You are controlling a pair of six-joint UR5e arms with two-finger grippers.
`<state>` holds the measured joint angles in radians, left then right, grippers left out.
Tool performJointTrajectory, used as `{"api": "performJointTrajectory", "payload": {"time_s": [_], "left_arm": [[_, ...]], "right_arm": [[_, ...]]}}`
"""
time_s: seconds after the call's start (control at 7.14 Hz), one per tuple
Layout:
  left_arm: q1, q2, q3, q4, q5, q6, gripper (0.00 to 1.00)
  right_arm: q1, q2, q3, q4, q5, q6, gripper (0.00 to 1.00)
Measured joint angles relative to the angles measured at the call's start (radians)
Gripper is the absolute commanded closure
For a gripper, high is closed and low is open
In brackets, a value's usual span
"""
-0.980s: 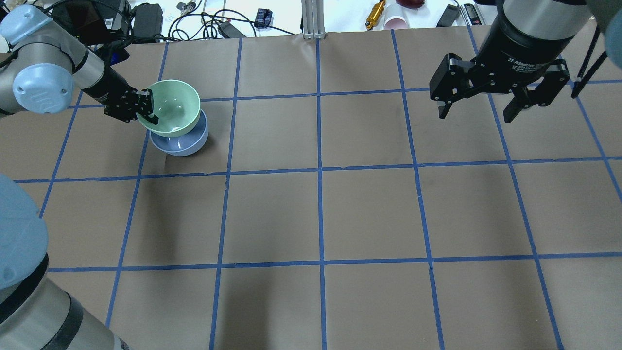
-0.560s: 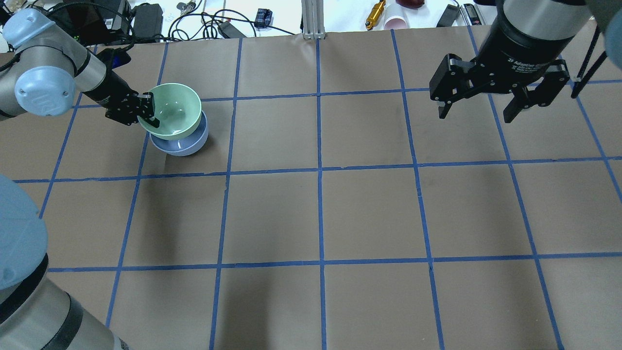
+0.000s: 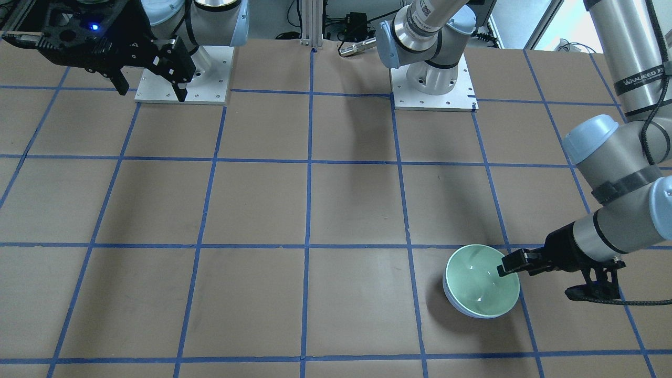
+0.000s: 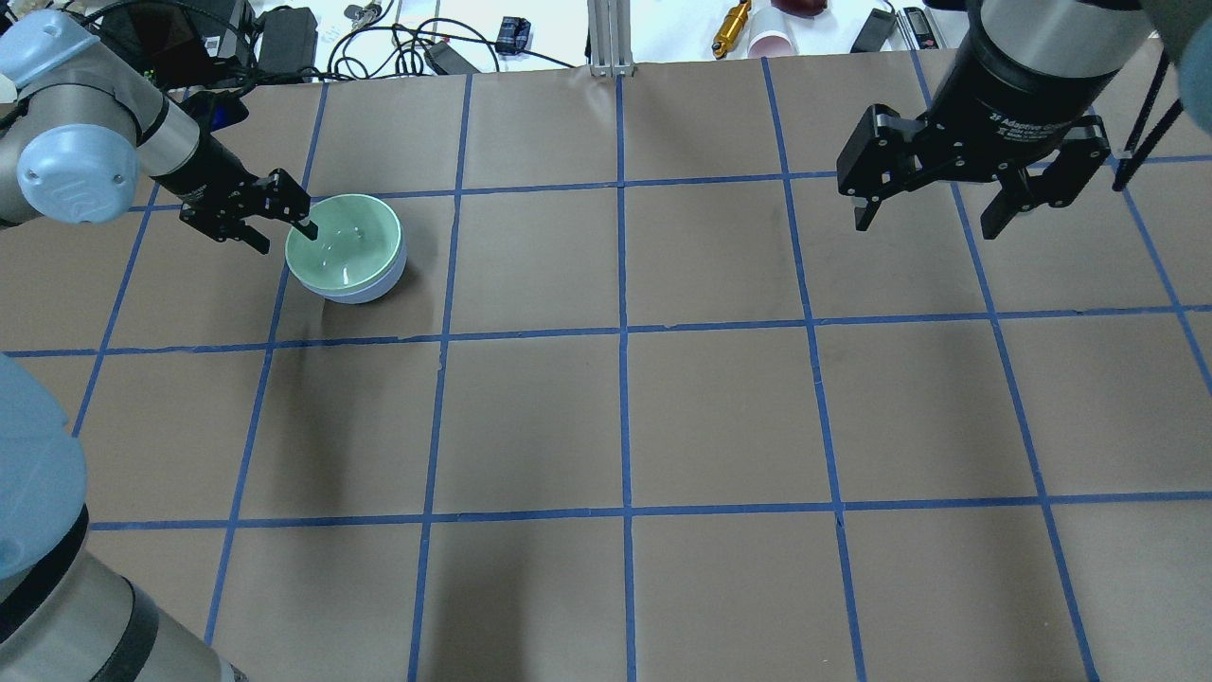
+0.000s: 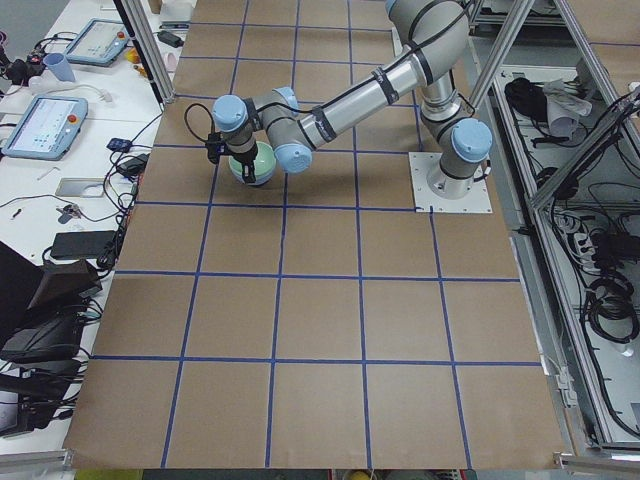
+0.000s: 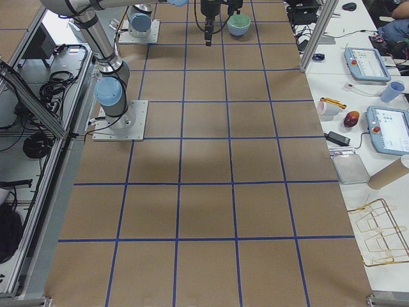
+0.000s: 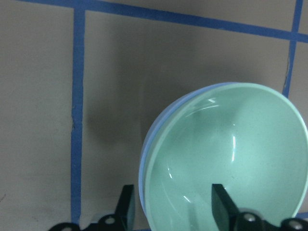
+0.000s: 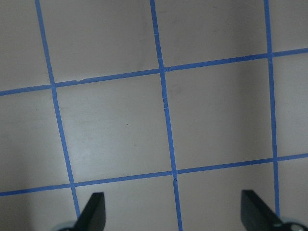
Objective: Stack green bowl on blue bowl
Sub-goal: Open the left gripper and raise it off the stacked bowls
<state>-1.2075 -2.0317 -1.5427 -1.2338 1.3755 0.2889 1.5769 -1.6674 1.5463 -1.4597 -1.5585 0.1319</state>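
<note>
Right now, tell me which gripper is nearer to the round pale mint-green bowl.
Left. The left gripper is at the rim of the round pale mint-green bowl, jaws open astride it; the right gripper hovers far across the table, jaws open.

"2F Adaptive" is printed in white on the right end effector [image 4: 925, 227]. "WANJEED" runs along a grey tube [image 3: 622, 47]. Nothing else is legible.
</note>
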Motion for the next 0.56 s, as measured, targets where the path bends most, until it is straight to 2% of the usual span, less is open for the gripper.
{"api": "performJointTrajectory", "payload": {"time_s": [0.56], "left_arm": [[-0.057,0.125,0.010,-0.095,0.111,-0.001,0.00]], "right_arm": [[0.000,0.000,0.001,0.000,0.000,0.000,0.00]]}}
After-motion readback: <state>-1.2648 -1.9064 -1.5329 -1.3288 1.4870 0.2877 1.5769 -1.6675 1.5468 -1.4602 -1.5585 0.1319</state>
